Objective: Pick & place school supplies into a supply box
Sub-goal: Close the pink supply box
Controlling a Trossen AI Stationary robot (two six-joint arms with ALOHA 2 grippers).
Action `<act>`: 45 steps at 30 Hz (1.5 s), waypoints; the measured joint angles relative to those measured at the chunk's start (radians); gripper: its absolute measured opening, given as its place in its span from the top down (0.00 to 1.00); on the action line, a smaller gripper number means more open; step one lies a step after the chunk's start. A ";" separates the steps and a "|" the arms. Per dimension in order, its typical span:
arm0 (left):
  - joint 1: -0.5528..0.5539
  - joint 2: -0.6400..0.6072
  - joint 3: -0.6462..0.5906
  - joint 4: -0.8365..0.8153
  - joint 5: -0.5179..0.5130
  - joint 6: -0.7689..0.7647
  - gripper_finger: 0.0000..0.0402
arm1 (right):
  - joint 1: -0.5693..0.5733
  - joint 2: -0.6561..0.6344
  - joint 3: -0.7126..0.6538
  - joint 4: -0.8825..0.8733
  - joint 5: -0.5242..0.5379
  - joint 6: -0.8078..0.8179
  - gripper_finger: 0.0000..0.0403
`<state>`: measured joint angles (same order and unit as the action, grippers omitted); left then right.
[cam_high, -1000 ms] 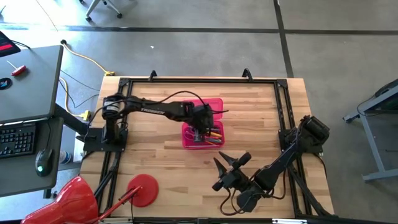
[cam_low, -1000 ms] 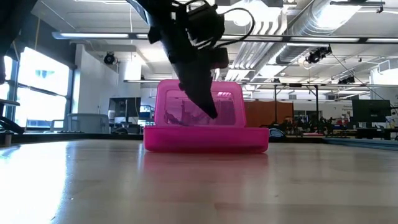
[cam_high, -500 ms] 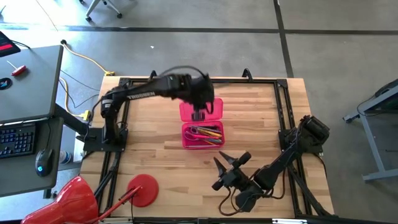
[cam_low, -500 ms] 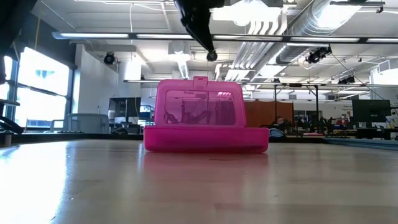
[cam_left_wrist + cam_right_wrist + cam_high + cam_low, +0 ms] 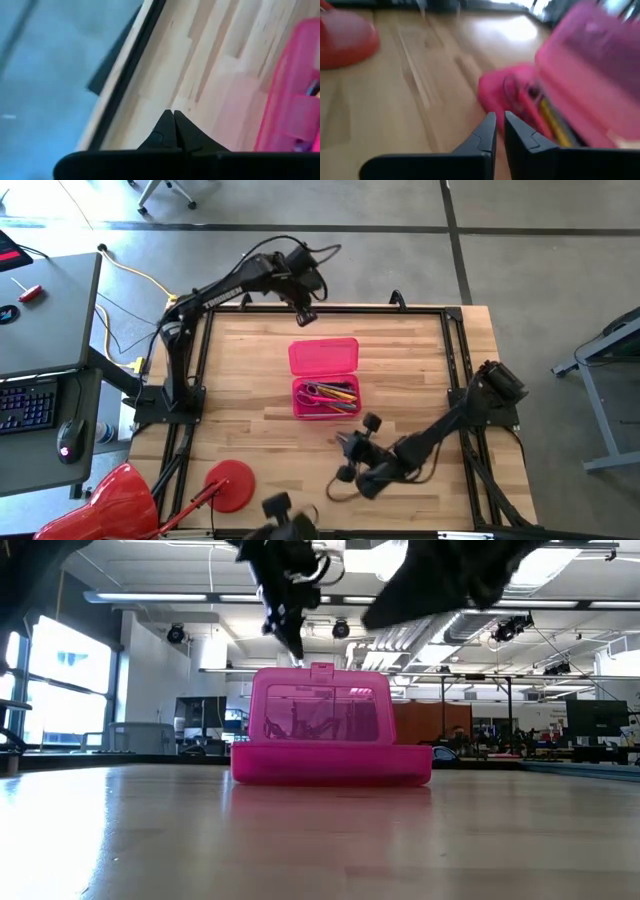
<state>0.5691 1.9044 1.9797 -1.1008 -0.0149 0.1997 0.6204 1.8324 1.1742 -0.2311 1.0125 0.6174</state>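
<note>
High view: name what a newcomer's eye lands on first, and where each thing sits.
The bright pink supply box lies mid-table with its lid open and the school supplies inside its tray. The left gripper, shut and empty, hangs over the table's far edge, and the right gripper points at the box from the near side. A red disc sits at the near left.

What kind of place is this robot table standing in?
Probably a robotics lab or workshop. The low view shows exposed ducts on the ceiling and more framed rigs behind; the high view shows a concrete floor and a desk with a keyboard beside the table.
</note>
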 joint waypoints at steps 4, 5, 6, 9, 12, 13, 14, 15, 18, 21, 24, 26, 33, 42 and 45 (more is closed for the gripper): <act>0.093 -0.002 -0.112 0.102 0.141 -0.037 0.96 | -0.034 0.002 -0.081 0.052 -0.145 0.083 0.99; 0.109 -0.002 -0.143 0.123 0.152 -0.047 0.97 | -0.038 0.002 -0.112 0.088 -0.179 0.090 0.99; 0.123 -0.002 -0.174 0.148 0.162 -0.052 0.98 | -0.042 0.002 -0.146 0.135 -0.210 0.096 0.99; 0.148 -0.002 -0.263 0.223 0.199 -0.073 0.97 | -0.052 0.002 -0.247 0.354 -0.291 0.081 0.99; 0.146 -0.001 -0.322 0.237 0.237 -0.085 0.97 | -0.052 0.002 -0.345 0.568 -0.319 0.027 1.00; 0.143 -0.001 -0.336 0.242 0.245 -0.084 0.97 | -0.053 0.002 -0.376 0.615 -0.319 0.016 1.00; 0.136 -0.001 -0.350 0.242 0.252 -0.079 0.98 | -0.056 0.002 -0.404 0.648 -0.315 0.015 1.00; 0.127 -0.001 -0.362 0.242 0.267 -0.078 0.98 | -0.062 0.002 -0.430 0.673 -0.313 0.016 1.00; 0.092 -0.001 -0.397 0.254 0.294 -0.069 0.98 | -0.093 0.002 -0.491 0.683 -0.314 0.066 1.00; 0.050 -0.001 -0.402 0.256 0.295 -0.048 0.97 | -0.130 0.002 -0.521 0.692 -0.337 0.081 1.00; 0.007 -0.002 -0.402 0.281 0.294 -0.022 0.98 | -0.165 0.002 -0.529 0.700 -0.371 0.045 1.00; -0.019 -0.002 -0.402 0.297 0.293 -0.020 0.98 | -0.184 0.002 -0.529 0.710 -0.380 0.015 1.00; -0.108 -0.004 -0.402 0.299 0.236 -0.013 0.97 | -0.215 0.002 -0.529 0.726 -0.393 -0.015 1.00; -0.224 -0.021 -0.401 0.294 0.126 -0.011 0.98 | -0.217 0.002 -0.529 0.725 -0.392 -0.015 1.00; -0.269 -0.030 -0.401 0.295 0.093 -0.014 0.97 | -0.217 0.002 -0.529 0.723 -0.386 -0.015 1.00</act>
<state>0.3004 1.8744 1.5791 -0.8056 0.0781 0.1853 0.4034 1.8343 0.6453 0.4923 0.6264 0.6021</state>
